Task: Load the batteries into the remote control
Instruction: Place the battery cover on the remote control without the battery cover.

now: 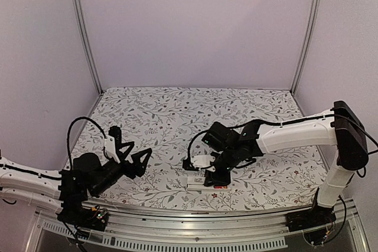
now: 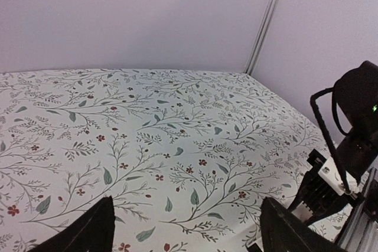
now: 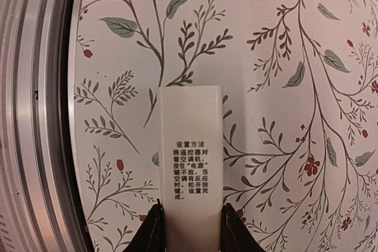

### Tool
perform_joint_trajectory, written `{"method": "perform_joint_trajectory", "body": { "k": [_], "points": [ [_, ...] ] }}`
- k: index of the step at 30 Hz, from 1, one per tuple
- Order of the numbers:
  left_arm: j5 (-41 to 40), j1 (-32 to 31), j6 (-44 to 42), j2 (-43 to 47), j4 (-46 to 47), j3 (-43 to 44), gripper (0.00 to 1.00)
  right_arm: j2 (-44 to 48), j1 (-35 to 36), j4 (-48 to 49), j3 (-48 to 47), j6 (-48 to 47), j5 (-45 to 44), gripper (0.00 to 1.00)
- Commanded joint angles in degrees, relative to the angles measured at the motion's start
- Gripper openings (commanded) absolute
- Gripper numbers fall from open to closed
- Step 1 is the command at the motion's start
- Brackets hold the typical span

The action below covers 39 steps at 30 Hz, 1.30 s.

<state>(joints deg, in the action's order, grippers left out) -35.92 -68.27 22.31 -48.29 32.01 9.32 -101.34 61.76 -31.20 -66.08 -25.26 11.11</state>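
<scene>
**Remote Gripped Near the Front Rail**

The table wore a white cloth [image 1: 195, 116] printed with grey-green sprigs and small red flowers, and it ran back to plain pale lilac walls [image 1: 195, 28]. A slim metal post [image 1: 84, 28] stood in each back corner. Along the near edge lay a ribbed metal rail [image 1: 207, 216].

The remote control [image 3: 190, 146] was at the front of the cloth, close to that rail and a little right of centre. It looked like a slim white bar with squared ends, and its upturned face carried a small block of dark printed characters. The right gripper [image 3: 192, 231] had closed on it, one dark finger pressed to each long side. Whether the bar rested on the cloth or hung just above it, I couldn't tell.

Off to the left, well apart from the remote, the left gripper [image 1: 131, 143] hung above the cloth with its fingers spread wide — nothing between them.
</scene>
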Motion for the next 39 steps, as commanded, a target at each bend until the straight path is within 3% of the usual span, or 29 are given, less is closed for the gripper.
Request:
{"method": "perform_joint_trajectory", "body": {
  "k": [1,39],
  "points": [
    [-2.0,-0.65,-2.76,-0.05,4.65,-1.42,0.84,-1.92,-0.15,-2.0,-1.92,1.44,1.34,0.18],
    [-4.49,-0.02,-4.73,-2.15,7.01,-2.1,0.84,-5.26,-0.15,-2.54,-3.45,1.88,1.85,0.21]
  ]
}}
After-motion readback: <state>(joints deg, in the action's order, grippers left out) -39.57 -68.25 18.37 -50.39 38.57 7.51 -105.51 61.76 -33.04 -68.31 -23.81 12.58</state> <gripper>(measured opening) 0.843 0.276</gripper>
